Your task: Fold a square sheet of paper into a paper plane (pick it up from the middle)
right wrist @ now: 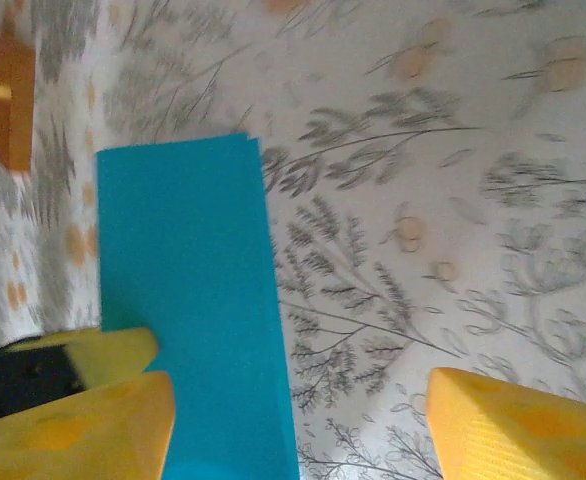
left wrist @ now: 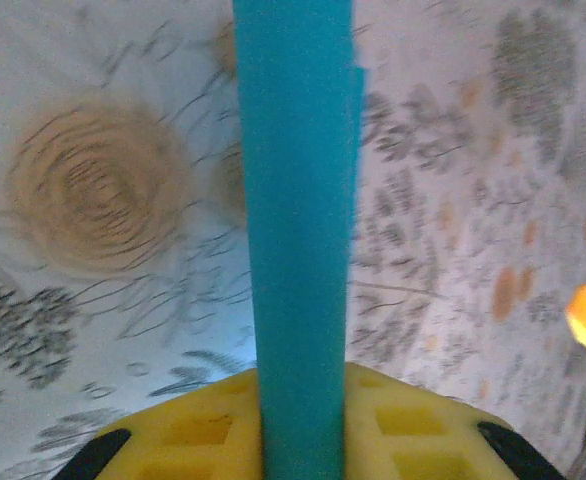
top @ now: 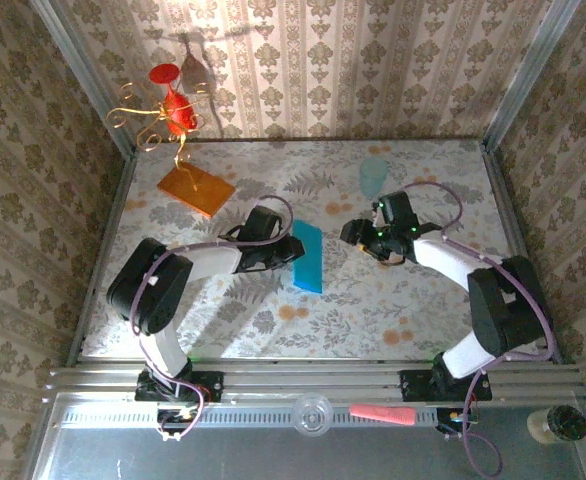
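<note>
Top external: folded teal paper (top: 308, 257) in the left jaws' pinch, right jaws spread just beside it.

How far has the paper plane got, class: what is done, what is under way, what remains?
Done: the teal sheet is folded in half into a narrow two-layer strip. In hand: the left hand is at its long edge; the right hand hangs open beside it. Left: no nose corners or wings are folded yet; the outline is a plain rectangle.
</note>
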Robot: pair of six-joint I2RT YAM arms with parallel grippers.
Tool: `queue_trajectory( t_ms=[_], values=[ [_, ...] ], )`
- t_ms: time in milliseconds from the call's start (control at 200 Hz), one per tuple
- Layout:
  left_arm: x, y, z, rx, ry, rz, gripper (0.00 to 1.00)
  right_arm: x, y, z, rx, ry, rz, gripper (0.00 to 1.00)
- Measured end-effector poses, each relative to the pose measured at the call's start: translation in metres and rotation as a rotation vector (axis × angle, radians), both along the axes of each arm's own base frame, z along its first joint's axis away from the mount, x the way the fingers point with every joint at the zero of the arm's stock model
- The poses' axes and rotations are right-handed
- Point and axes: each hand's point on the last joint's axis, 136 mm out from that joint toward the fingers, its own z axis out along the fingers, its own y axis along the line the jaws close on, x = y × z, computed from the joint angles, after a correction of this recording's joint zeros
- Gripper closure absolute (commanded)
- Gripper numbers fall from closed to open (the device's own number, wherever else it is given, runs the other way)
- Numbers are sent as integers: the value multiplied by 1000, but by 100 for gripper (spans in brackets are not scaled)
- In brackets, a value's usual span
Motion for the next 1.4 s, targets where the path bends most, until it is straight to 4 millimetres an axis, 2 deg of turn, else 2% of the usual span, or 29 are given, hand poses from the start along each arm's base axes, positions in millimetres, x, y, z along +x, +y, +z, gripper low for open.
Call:
queue_trajectory(
  t_ms=[105,255,430,560,880,1085,1210,1305,1395],
  values=[
    [-4,7,-13,41,14,-1,79,3,24,-5,2,13,64,51],
    [-4,11,-16,74,-2,-14,79,0,51,-15,8,48,128,64],
    [-8,17,-23,120,-1,-27,79,-5,72,-30,1,96,180,79],
    [-8,18,-27,156,3,-37,79,-7,83,-41,-6,127,210,87],
    [-8,18,-28,185,8,-53,79,-10,94,-58,-26,185,243,91],
    [-8,18,-28,192,8,-53,77,-15,91,-71,-55,224,264,91],
    [-8,17,-26,189,9,-54,71,-15,90,-71,-82,227,286,91],
    [-8,17,-23,172,11,-56,62,-15,89,-71,-104,229,313,91],
    [-7,24,-20,152,22,-44,55,-15,88,-72,-127,226,347,91]
  ],
)
